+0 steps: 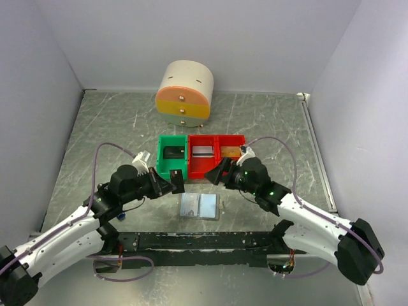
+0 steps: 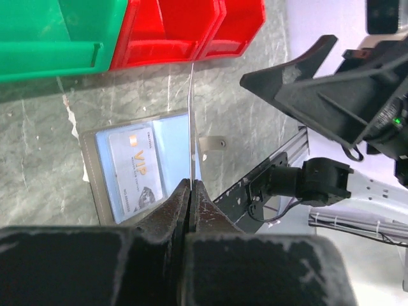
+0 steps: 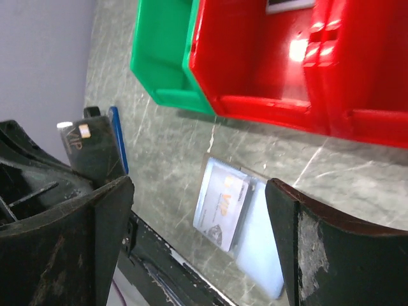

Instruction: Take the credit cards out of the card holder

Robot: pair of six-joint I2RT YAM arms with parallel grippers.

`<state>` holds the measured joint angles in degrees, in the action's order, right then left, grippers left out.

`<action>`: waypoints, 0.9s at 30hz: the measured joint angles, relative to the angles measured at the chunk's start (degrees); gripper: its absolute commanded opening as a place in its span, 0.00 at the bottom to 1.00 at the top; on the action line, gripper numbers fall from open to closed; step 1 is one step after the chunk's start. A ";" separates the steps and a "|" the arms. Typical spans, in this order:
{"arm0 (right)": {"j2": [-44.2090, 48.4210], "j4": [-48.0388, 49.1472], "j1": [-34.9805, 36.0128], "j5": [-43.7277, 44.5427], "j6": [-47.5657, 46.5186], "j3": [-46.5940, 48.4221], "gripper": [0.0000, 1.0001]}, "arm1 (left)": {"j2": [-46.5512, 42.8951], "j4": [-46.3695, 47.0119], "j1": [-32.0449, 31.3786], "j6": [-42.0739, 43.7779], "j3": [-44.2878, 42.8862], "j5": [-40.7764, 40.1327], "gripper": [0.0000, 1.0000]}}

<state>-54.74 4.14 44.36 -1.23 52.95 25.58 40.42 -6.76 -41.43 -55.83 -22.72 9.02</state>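
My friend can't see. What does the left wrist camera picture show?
The left gripper pinches a thin card, seen edge-on. Beyond it the open card holder lies with a pale VIP card inside. A green bin and red bins sit farther back.

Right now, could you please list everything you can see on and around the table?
table: one, grey marbled, under everything
drawer unit: one, cream, yellow, orange and pink, back centre
green bin: one, green, mid-table, left of the red bins
red bins: two, red, side by side
card holder: one, grey-brown, lying open in front of the bins
credit cards: five; pale blue in the card holder, black in the green bin, silver and gold in the red bins, a dark-looking one pinched by the left gripper
mounting rail: one, black, near edge
left gripper: one, black, shut on a card near the card holder
right gripper: one, black, open, by the red bins
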 measured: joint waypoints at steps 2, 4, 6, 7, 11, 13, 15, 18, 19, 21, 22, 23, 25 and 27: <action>0.33 0.92 -5.11 -4.59 -0.28 -0.76 0.86 | -0.61 1.44 2.34 0.35 0.66 3.39 0.07; 1.07 3.26 -8.81 -8.87 -0.07 -2.45 0.86 | -0.72 3.15 4.46 0.46 1.20 6.93 0.07; 2.01 6.45 -10.73 -12.68 0.59 -4.57 0.84 | -0.26 5.64 6.58 0.46 1.73 11.45 0.07; 2.43 8.44 -11.04 -14.53 1.20 -5.64 0.83 | 0.13 6.78 7.08 0.46 1.86 13.18 0.07; 2.99 17.51 -11.10 -21.03 4.87 -9.16 0.82 | 3.32 15.39 7.87 -0.39 2.58 21.22 0.07; 2.69 22.36 -11.15 -23.80 6.91 -10.49 0.79 | 5.16 20.46 7.87 -1.68 3.48 24.76 0.07; 1.84 27.06 -11.04 -26.29 8.98 -11.41 0.74 | 6.95 25.66 7.87 -3.39 4.70 27.50 0.07; -0.28 33.75 -10.49 -29.38 11.54 -11.89 0.65 | 9.01 32.63 7.87 -5.90 6.32 30.27 0.07; -1.01 35.32 -10.21 -30.18 12.04 -11.82 0.61 | 9.38 34.16 7.87 -6.40 6.54 30.95 0.07; -2.47 37.35 -9.49 -31.58 12.70 -11.47 0.56 | 9.75 36.41 7.87 -7.10 6.60 31.93 0.07; -3.26 38.05 -9.05 -32.09 12.87 -11.17 0.54 | 9.68 37.09 7.87 -7.21 6.60 32.26 0.07; -4.09 38.64 -8.50 -32.54 13.00 -10.78 0.51 | 9.60 37.46 7.87 -7.21 6.58 32.46 0.07; -5.42 40.04 -7.58 -33.20 13.33 -10.03 0.49 | 9.40 37.57 7.87 -7.17 6.51 32.68 0.07; -6.51 41.11 -6.99 -33.88 13.70 -9.22 0.47 | 9.22 37.55 7.87 -7.04 6.51 32.74 0.07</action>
<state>-61.25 45.25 37.36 -35.11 66.65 16.36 49.65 30.79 -33.56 -62.87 -16.21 41.76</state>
